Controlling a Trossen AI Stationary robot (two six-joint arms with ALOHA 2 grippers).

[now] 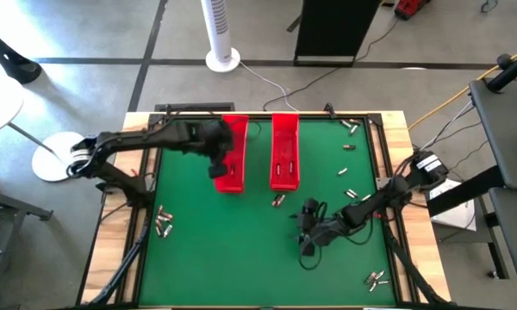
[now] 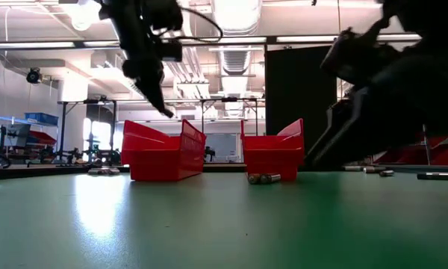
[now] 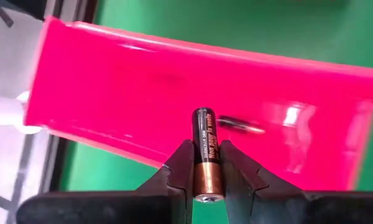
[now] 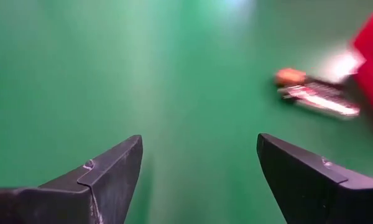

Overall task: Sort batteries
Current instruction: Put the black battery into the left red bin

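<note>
My left gripper (image 1: 217,169) hangs over the left red tray (image 1: 233,155) and is shut on a black-and-copper battery (image 3: 204,149). In the low view its fingers (image 2: 163,104) point down, above that tray (image 2: 163,158). One battery (image 3: 239,125) lies inside the tray. My right gripper (image 1: 308,212) stands open over the green mat with nothing between its fingers (image 4: 199,155). Two batteries (image 1: 278,200) lie on the mat at the near end of the right red tray (image 1: 284,151) and show ahead of the right gripper (image 4: 317,94). My left gripper pinches the battery's coppery half (image 3: 206,177) between its two fingers. The battery lies along the fingers, and its black end (image 3: 203,115) sticks out past the fingertips. The fingers slant down from above, and the battery is lifted clear over the left tray.
Loose batteries lie on the mat at the near left (image 1: 162,224), the near right (image 1: 376,277) and along the right side (image 1: 348,171). A raised frame (image 1: 388,164) borders the mat. Open green mat lies between the trays and the near edge.
</note>
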